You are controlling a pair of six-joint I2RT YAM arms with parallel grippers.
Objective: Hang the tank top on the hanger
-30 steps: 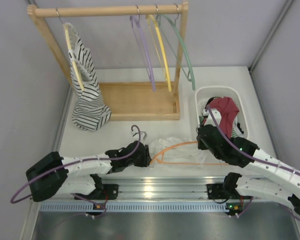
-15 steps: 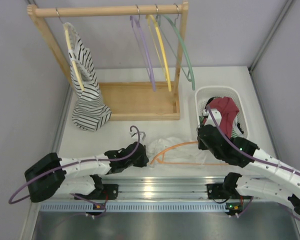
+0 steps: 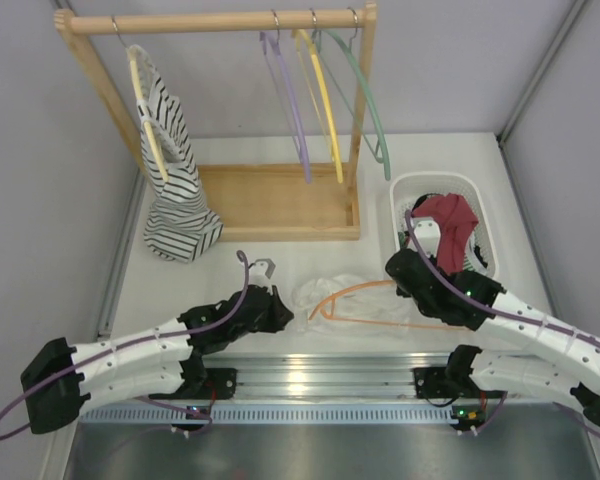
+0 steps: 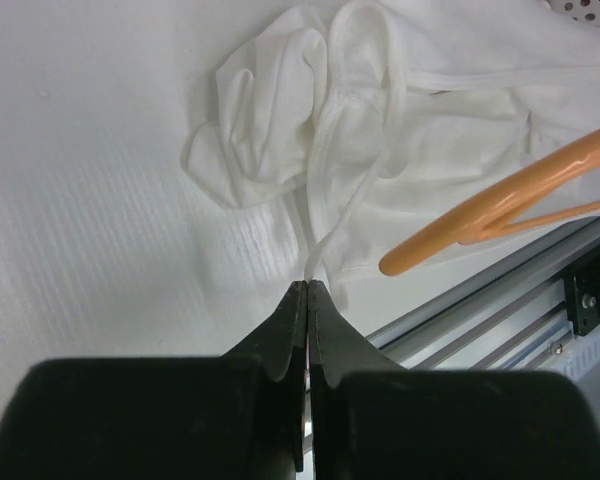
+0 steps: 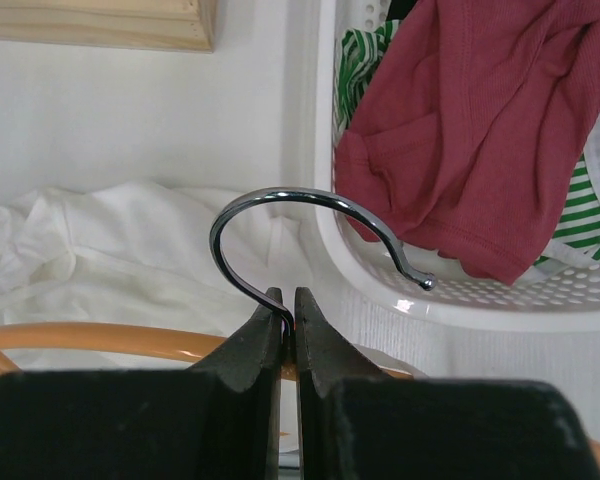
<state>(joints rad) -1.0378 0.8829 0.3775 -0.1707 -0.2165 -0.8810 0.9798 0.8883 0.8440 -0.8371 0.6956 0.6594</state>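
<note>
My left gripper (image 4: 308,292) has its jaws pressed together on a thin strap of the tank top (image 4: 420,130); I cannot see how much fabric sits inside. The top lies crumpled on the table (image 4: 90,200), near the front rail. My right gripper (image 5: 288,305) is clamped on the wire stem of the hanger (image 5: 100,338), which lies across the top. From above, the hanger's right end is hidden under my right arm. Just right, the basket (image 5: 500,295) holds a dark red garment (image 5: 460,140).

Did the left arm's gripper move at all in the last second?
Yes. The left gripper has risen a little, with the tank top strap pinched.
</note>
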